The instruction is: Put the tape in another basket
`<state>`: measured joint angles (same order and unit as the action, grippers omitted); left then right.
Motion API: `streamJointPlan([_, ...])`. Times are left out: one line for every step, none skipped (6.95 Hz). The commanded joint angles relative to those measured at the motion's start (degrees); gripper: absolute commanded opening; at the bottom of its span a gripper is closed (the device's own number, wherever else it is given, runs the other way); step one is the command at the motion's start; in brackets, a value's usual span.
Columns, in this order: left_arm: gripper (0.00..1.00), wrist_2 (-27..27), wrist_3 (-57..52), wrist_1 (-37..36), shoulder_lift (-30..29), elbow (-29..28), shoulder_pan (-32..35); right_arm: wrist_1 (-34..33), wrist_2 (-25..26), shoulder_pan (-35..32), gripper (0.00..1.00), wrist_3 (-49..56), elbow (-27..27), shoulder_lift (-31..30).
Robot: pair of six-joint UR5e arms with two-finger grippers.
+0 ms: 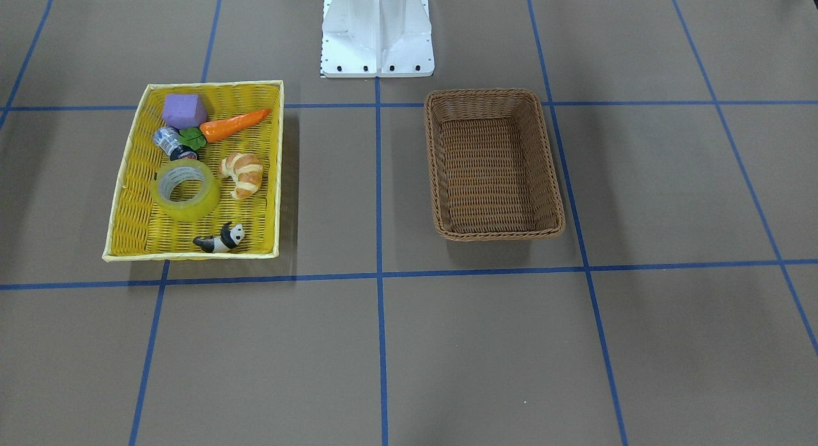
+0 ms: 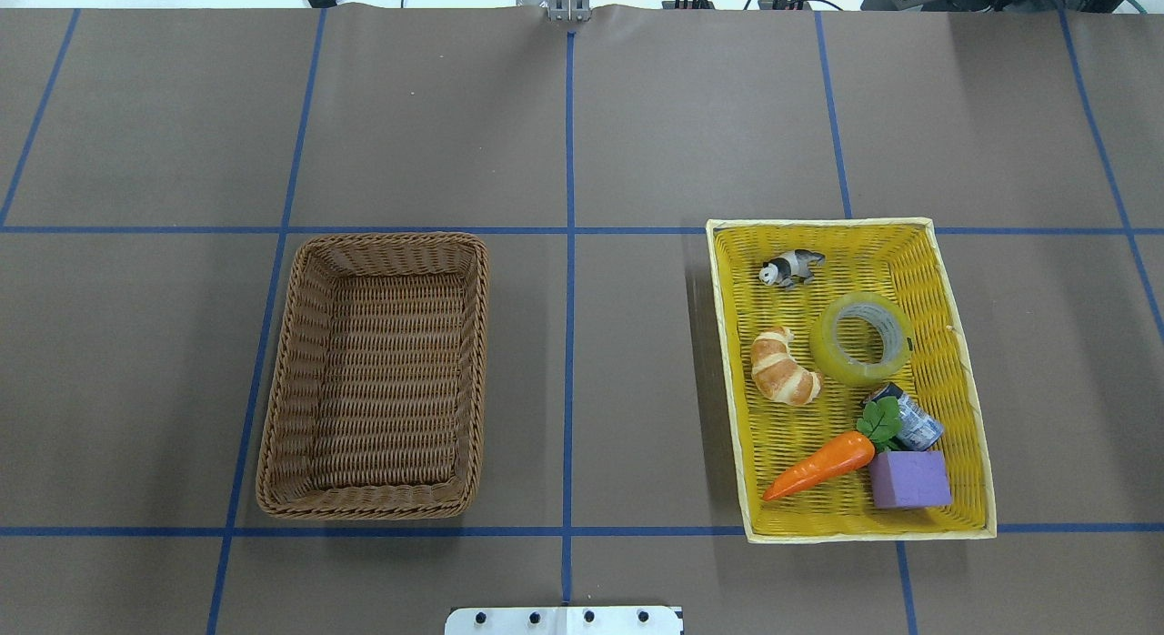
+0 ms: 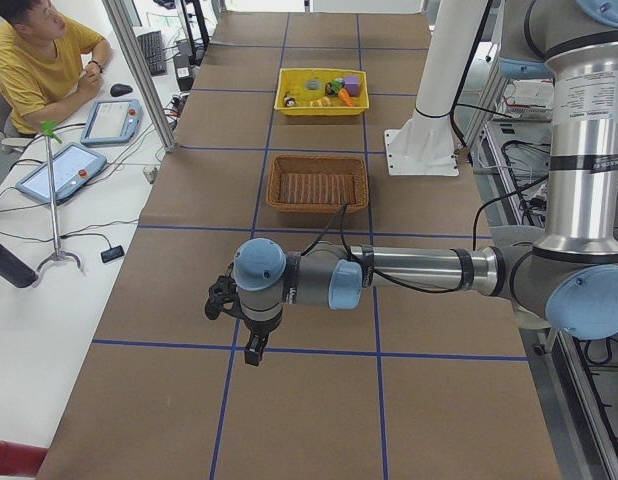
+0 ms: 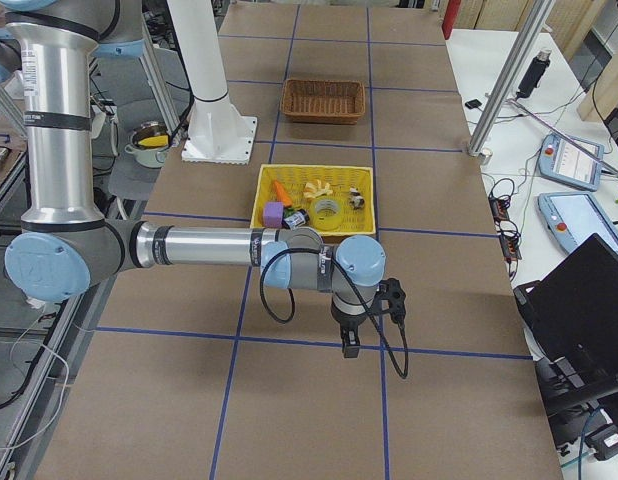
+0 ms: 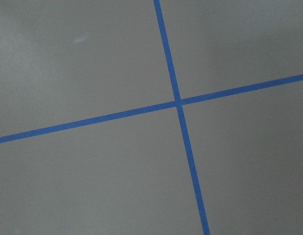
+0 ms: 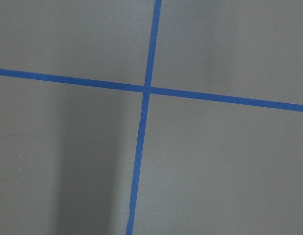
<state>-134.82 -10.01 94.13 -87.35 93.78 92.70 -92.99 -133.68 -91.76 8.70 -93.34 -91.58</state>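
The tape [image 2: 862, 338], a wide translucent yellow roll with a grey-white core, lies flat in the yellow basket [image 2: 964, 380], next to the croissant [image 2: 783, 367]. It also shows in the front-facing view [image 1: 186, 189]. The brown wicker basket [image 2: 282, 362] stands empty on the other side of the table [image 1: 434, 171]. My left gripper [image 3: 255, 349] shows only in the exterior left view, high over the table at its near end, far from both baskets. My right gripper [image 4: 350, 343] shows only in the exterior right view, near the yellow basket's [image 4: 264, 190] near side. I cannot tell whether either is open or shut.
The yellow basket also holds a toy panda [image 2: 791, 267], a carrot [image 2: 823, 462], a purple block [image 2: 908, 479] and a small silver-black cylinder [image 2: 905, 417]. The robot's white base [image 1: 377, 34] stands between the baskets. An operator [image 3: 39, 60] sits at a side table with tablets.
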Motion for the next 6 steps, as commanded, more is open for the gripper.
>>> streamJointPlan([0.99, 0.2, 0.5, -0.3, 0.0, 1.7, -0.2, 0.0, 0.0, 0.0, 1.00, 0.0, 0.0, 0.0])
streamJointPlan([0.99, 0.3, 0.4, -0.3, 0.4, 1.8, -0.2, 0.0, -0.1, 0.0, 1.00, 0.0, -0.1, 0.0])
streamJointPlan([0.99, 0.8, 0.3, -0.3, 0.4, 1.8, -0.2, 0.4, -0.1, 0.1, 1.00, 0.1, -0.9, 0.3])
streamJointPlan([0.99, 0.8, 0.3, -0.1, 0.4, 1.8, -0.2, 5.5, -0.1, 0.1, 1.00, 0.0, -1.0, -0.3])
streamJointPlan([0.99, 0.3, 0.4, 0.1, 0.4, 2.0, -0.2, 13.2, -0.1, 0.1, 1.00, -0.4, -0.7, -1.3])
streamJointPlan([0.99, 0.3, 0.5, 0.2, -0.4, 2.7, -0.2, 18.8, 0.0, 0.2, 1.00, -1.2, -0.8, -0.9])
